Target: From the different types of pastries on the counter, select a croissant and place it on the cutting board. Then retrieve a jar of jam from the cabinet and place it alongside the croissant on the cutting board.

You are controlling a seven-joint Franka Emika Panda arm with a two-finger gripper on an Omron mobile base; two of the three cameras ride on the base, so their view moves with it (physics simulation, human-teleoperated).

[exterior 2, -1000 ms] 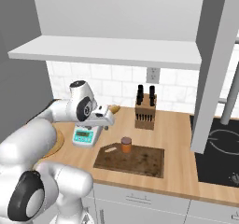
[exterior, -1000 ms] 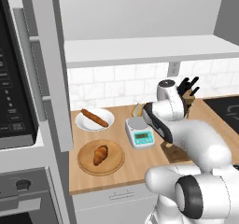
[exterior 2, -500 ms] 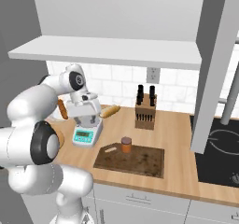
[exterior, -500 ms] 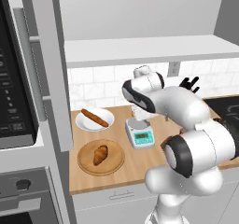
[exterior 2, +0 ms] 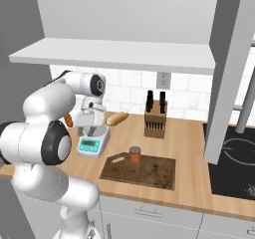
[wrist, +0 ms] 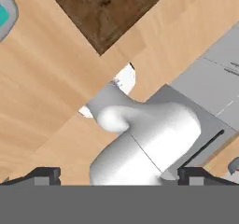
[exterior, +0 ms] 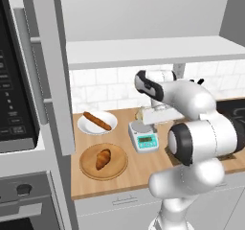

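You have the pincer [wrist: 119, 174] spread wide with nothing between its tips, pointing straight down at the wooden surface [wrist: 42, 92] beside a corner of the cutting board [wrist: 105, 13]. From the right base view the hand hangs just above the small kitchen scale [exterior 2: 92, 142], which stands just left of the cutting board [exterior 2: 142, 170]. Take that scale as your landmark. The croissant [exterior: 102, 158] lies on a round light-wood plate [exterior: 103, 161] near the front of the surface, left of the scale [exterior: 145, 137] in the left base view. Behind that plate, a white plate [exterior: 97, 122] carries the long stick-shaped pastry [exterior: 97, 120]. The pale bun [exterior 2: 117, 118] rests on the surface just behind the scale, towards the tiled wall. The jar of jam [exterior 2: 134, 154] stands upright on the cutting board at its rear edge, right of the scale. The knife block [exterior 2: 155, 119] stands further right and back, near the wall.
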